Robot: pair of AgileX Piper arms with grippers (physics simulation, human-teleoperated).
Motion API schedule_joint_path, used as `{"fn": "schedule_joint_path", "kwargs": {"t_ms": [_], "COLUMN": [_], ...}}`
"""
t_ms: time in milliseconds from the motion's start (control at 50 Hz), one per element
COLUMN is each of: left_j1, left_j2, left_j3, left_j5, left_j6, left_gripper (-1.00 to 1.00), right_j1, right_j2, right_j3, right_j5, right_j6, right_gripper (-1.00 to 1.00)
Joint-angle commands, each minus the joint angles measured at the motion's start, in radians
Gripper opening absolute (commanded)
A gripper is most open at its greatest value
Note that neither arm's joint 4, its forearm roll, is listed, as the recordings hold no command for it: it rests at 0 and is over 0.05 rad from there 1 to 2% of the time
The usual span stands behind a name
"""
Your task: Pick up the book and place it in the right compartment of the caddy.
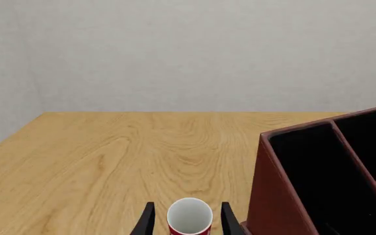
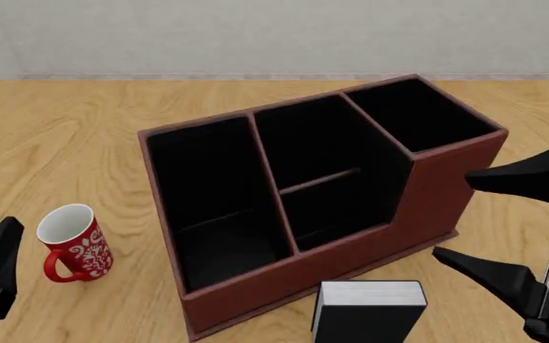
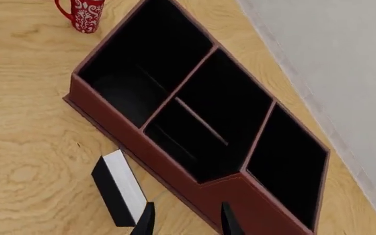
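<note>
Right tool (image 2: 489, 218) agape; caddy (image 2: 427, 193) cells bare; book (image 2: 368, 311) outside.

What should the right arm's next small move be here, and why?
Probably shift the right end effector toward the book and down over it: the book stands ungrasped on the table in front of the caddy, and the open jaws are beside it, not around it.

Caddy (image 2: 351, 236): I see it mid-counter (image 2: 83, 128).
Book (image 2: 368, 311): just before caddy, right of centre.
Mug (image 2: 74, 243): left of caddy, apart.
</note>
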Motion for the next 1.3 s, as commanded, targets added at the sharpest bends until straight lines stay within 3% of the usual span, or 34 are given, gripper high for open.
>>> {"fn": "schedule_joint_path", "kwargs": {"t_ms": [20,740,1300], "left_j1": [0.000,0.000,0.000], "left_j2": [0.000,0.000,0.000], "left_j3": [0.000,0.000,0.000], "left_j5": [0.000,0.000,0.000], "left_j6": [0.000,0.000,0.000], "left_gripper": [1.00,1.00,1.00], "right_j1": [0.042,0.137,0.215], "right_j2": [0.047,0.152,0.260], "right_j3": [-0.022,0.002,0.040], "right_j5": [0.036,0.024,-0.050], "right_j6": [-0.006,0.040,0.104], "right_gripper": [1.00,1.00,1.00]}}
